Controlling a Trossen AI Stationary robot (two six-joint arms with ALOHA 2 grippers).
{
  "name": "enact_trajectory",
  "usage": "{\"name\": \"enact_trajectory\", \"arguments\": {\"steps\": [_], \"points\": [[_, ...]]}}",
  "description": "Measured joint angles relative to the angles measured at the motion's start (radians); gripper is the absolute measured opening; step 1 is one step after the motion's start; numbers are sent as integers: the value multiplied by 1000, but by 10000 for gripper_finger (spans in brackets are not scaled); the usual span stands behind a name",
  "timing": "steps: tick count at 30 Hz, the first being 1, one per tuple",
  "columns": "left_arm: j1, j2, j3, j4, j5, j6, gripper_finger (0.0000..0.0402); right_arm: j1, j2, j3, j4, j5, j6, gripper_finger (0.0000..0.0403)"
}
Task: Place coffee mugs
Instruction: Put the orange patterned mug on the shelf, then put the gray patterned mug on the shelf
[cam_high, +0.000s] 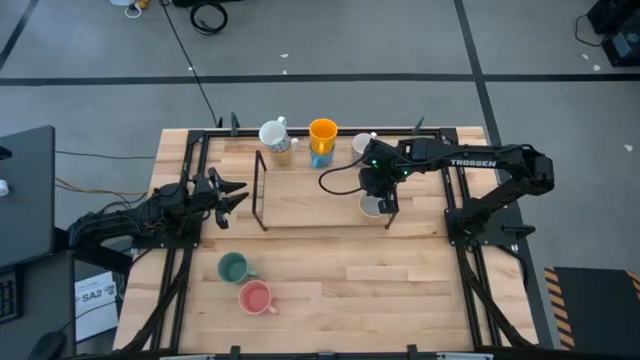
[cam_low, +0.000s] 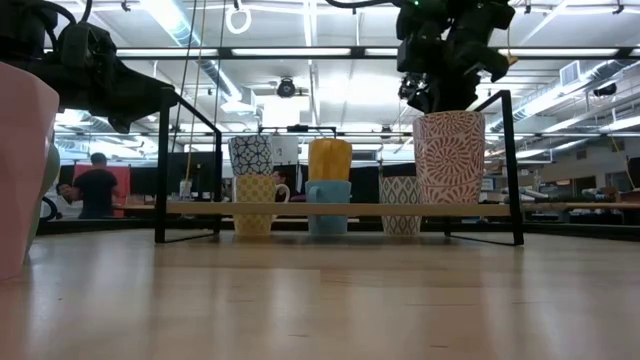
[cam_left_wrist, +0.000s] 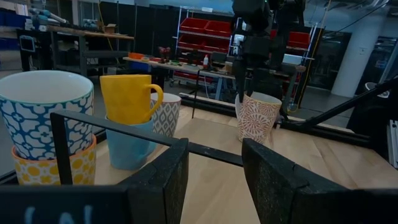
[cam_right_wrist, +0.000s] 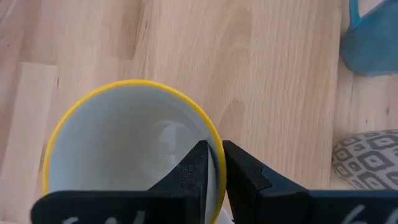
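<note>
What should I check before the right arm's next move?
1. Red-patterned mug upright, base on the shelf: ok.
2. Right gripper clear of that mug: not ok, it is pinching the rim wall, one finger inside and one outside.
3. Gap between that mug and the grey-patterned mug: ok, apart.
4. Left gripper open and empty, waiting at the table's left side: ok.
5. Green mug and pink mug upright and unobstructed at the front: ok.

Orange mug (cam_left_wrist: 129, 98) stacked on blue mug (cam_left_wrist: 129, 144), right claw (cam_left_wrist: 262, 93) over red-patterned mug (cam_left_wrist: 257, 117)
</note>
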Motion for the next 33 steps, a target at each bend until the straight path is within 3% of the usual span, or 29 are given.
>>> {"name": "enact_trajectory", "arguments": {"steps": [16,24,33], "points": [[0,0,0,0,0,0,156,0,0,0,0,0,0,132],[0,0,0,0,0,0,156,0,0,0,0,107,0,134],[0,0,0,0,0,0,156,1,0,54,-21,123,-3,133]]}}
